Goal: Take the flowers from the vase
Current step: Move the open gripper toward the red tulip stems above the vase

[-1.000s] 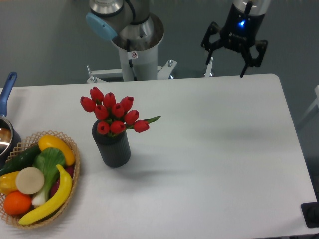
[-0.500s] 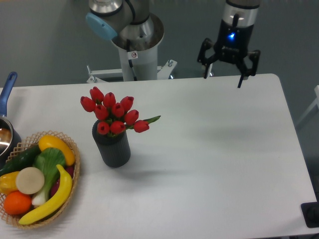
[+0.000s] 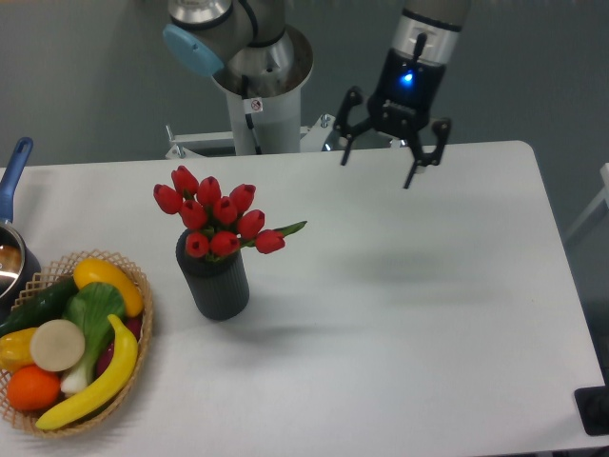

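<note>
The flowers (image 3: 214, 215), red tulip buds with one green leaf pointing right, stand in the vase (image 3: 215, 280), a short dark grey ribbed cylinder on the left half of the white table. My gripper (image 3: 379, 171) hangs above the table's far edge, well to the right of the flowers and higher than them. Its two black fingers are spread wide and nothing is between them.
A round wicker basket (image 3: 132, 328) with a banana, an orange and other fruit and vegetables sits at the front left. A pot with a blue handle (image 3: 11, 179) is at the left edge. The arm's base column (image 3: 255, 105) stands behind the table.
The gripper has moved left and slightly down, from beyond the table's far right edge toward the flowers, staying open. Flowers and vase have not moved.
</note>
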{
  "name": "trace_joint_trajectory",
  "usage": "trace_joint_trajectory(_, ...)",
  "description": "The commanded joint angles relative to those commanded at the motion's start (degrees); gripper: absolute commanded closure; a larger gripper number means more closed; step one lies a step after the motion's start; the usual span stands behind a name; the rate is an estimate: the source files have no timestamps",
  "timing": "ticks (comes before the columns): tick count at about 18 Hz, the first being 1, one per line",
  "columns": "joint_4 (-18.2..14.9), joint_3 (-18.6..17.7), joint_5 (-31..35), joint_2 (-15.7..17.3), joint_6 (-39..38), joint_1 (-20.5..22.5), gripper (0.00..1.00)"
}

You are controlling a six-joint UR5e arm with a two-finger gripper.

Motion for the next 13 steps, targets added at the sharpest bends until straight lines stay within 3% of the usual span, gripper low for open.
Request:
trace_joint_trajectory(6, 0.6, -1.3, 0.0, 0.3, -0.1, -5.5, 0.00)
trace_joint_trajectory(11, 7.1, -4.3, 0.2, -0.8, -0.4, -8.7, 0.00)
trace_joint_trajectory(13, 7.7, -4.3, 0.2, -1.5, -0.5, -9.1, 0.00)
